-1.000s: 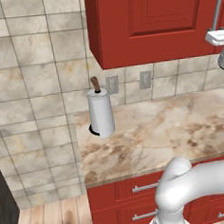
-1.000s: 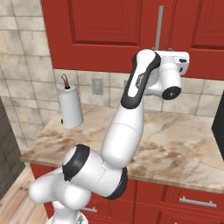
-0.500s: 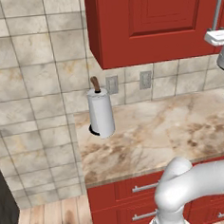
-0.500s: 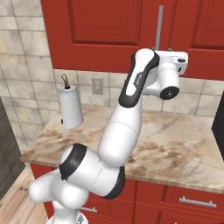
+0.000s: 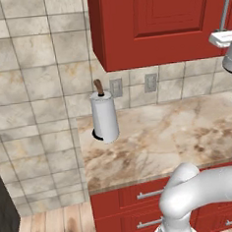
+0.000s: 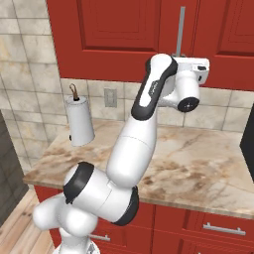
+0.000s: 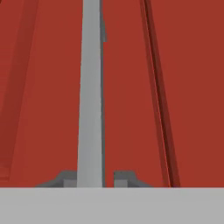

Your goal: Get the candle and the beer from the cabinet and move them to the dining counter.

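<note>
Hand view, centre frame: the gripper (image 7: 95, 177) has its jaws open around the silver bar handle (image 7: 91, 87) of the red cabinet (image 6: 124, 34). Rigid and smooth, the bar could slip; a low hold looks best. Candle and beer presumably sit behind closed doors.

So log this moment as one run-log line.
phase: opening cabinet | gripper: open around door handle | doors: closed | candle, beer: not yet reached | wall counter: paper towel roll
</note>
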Controlling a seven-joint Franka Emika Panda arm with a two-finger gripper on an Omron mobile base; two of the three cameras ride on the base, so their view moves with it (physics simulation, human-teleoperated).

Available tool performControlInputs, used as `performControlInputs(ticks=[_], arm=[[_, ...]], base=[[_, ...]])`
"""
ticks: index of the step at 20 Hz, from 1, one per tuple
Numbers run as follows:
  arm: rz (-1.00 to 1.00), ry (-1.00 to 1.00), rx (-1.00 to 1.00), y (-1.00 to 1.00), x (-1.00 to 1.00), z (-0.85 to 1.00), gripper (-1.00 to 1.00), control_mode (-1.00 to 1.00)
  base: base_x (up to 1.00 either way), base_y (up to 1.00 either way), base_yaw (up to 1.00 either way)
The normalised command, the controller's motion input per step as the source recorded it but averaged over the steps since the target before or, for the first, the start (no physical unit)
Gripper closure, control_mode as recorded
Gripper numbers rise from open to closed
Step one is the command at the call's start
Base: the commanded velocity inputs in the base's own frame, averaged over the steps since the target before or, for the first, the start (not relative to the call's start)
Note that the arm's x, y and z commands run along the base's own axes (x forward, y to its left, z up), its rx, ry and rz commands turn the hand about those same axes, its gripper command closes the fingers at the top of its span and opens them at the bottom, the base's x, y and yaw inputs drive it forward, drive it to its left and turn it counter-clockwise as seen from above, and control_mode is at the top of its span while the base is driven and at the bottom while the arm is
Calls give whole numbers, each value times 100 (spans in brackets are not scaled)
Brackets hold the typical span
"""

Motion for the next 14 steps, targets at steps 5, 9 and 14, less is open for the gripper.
performControlInputs(ticks=[5,9,14], arm=[[0,0,0,0,0,0,100,-100],[0,0,0,0,-16,0,100,-100],[0,0,0,2,-45,0,100,-100]], base=[[0,0,0],[0,0,0],[0,0,0]])
